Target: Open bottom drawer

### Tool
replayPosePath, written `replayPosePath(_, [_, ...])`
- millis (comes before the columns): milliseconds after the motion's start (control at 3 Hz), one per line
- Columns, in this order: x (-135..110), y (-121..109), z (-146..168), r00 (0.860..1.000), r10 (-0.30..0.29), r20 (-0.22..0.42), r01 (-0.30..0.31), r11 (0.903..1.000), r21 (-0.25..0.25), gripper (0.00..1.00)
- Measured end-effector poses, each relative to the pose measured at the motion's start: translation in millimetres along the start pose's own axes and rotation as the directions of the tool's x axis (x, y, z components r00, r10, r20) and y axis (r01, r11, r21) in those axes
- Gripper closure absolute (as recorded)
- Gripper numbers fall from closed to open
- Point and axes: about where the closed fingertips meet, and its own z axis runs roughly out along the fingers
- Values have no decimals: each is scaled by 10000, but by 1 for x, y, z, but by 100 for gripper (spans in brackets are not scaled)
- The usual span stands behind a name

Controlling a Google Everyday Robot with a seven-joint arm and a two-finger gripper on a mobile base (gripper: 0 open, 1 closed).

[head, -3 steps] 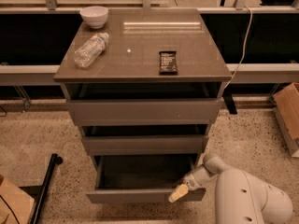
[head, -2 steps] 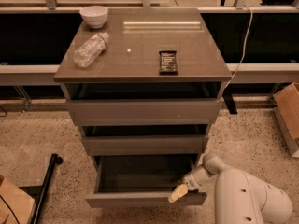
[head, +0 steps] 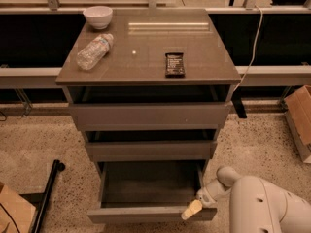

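The grey-brown cabinet [head: 146, 72] has three handleless drawers. The bottom drawer [head: 150, 212] stands pulled out, its dark box interior [head: 150, 183] showing and nothing visible inside. My gripper [head: 192, 210] is at the right end of that drawer's front, its pale fingertip resting on the top edge of the front panel. My white arm [head: 262, 203] comes in from the lower right. The two drawers above [head: 148, 115] stand only slightly out.
On the cabinet top lie a plastic bottle [head: 95, 51], a white bowl [head: 97, 16] and a dark snack bar [head: 175, 64]. A cardboard box [head: 299, 115] stands at the right, another at the lower left [head: 14, 212]. A black pole [head: 48, 193] lies on the floor.
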Motion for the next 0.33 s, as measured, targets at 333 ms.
replayPosePath(333, [6, 10, -3, 9999, -52, -123, 53, 10000, 76, 0])
